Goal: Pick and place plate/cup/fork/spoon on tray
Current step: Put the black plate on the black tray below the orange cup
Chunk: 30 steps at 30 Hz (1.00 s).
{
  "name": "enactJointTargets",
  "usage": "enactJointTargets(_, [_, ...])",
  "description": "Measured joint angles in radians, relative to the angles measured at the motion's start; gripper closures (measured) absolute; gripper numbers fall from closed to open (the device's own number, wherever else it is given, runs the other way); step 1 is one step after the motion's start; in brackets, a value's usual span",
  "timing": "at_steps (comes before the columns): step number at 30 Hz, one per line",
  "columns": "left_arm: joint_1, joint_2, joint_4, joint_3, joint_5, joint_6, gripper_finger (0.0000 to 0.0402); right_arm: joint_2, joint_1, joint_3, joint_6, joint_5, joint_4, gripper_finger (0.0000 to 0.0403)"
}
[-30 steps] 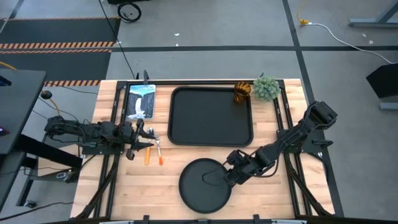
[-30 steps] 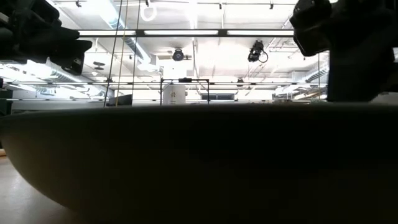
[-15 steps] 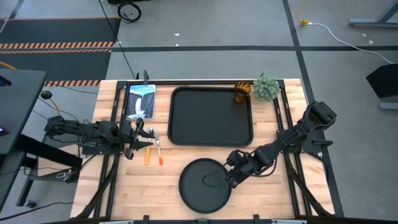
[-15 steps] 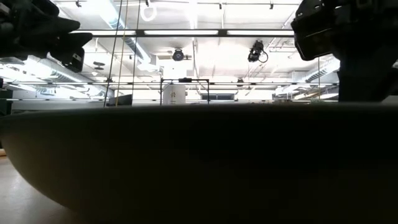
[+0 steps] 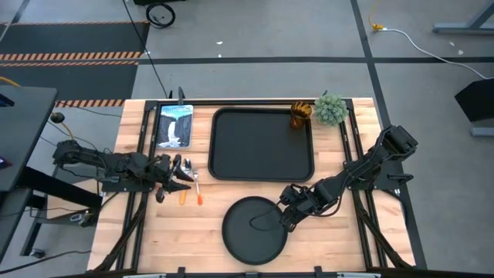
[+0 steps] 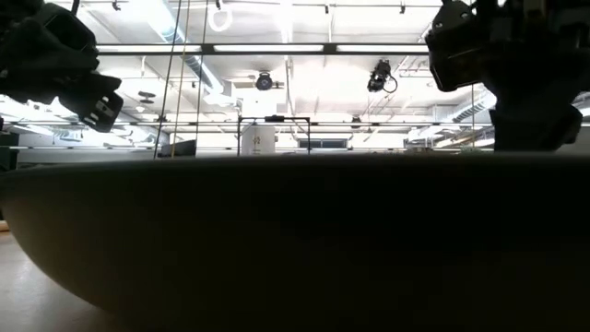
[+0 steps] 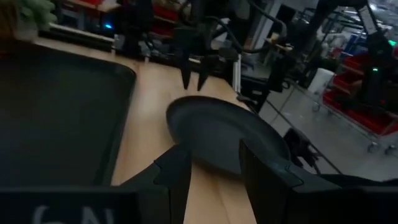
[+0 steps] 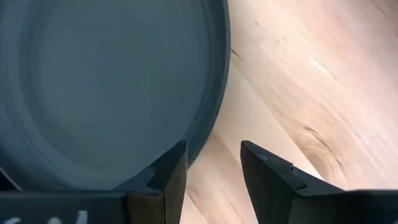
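Note:
The round black plate [image 5: 253, 230] lies flat on the wooden table near its front edge and fills the low view [image 6: 295, 240]. My right gripper [image 5: 284, 219] is part open at the plate's right rim [image 8: 219, 118], one finger over the plate and one over the bare wood. The black tray [image 5: 262, 144] lies behind the plate, with the amber cup [image 5: 299, 116] standing in its far right corner. Two orange-handled utensils [image 5: 190, 193] lie on the table left of the tray; which is the fork and which the spoon I cannot tell. My left gripper [image 5: 181, 171] is part open well above them.
A green plant [image 5: 330, 108] stands right of the cup at the table's far edge. A picture card [image 5: 174, 125] lies left of the tray. Bare wood shows between plate and utensils and to the plate's right.
My left gripper has gone a little toward the table's front edge and down, over the utensils. My right gripper has edged slightly toward the plate. Plate, tray, cup and utensils have stayed where they were.

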Motion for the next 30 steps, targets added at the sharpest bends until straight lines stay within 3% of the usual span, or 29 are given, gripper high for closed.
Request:
enactJointTargets(13, [-0.089,0.08,0.008,0.0,0.001,-0.019,0.026,-0.006,0.003,-0.055,0.043,-0.053,0.049,0.0245])
enactJointTargets(22, [-0.154,0.129,0.007,0.0,-0.026,-0.094,0.026,-0.051,0.037,-0.06,0.084,-0.015,-0.007,0.0245])
enactJointTargets(30, [-0.191,0.177,0.007,0.0,-0.08,-0.113,0.026,-0.055,0.052,-0.149,0.193,-0.014,0.131,0.0245])
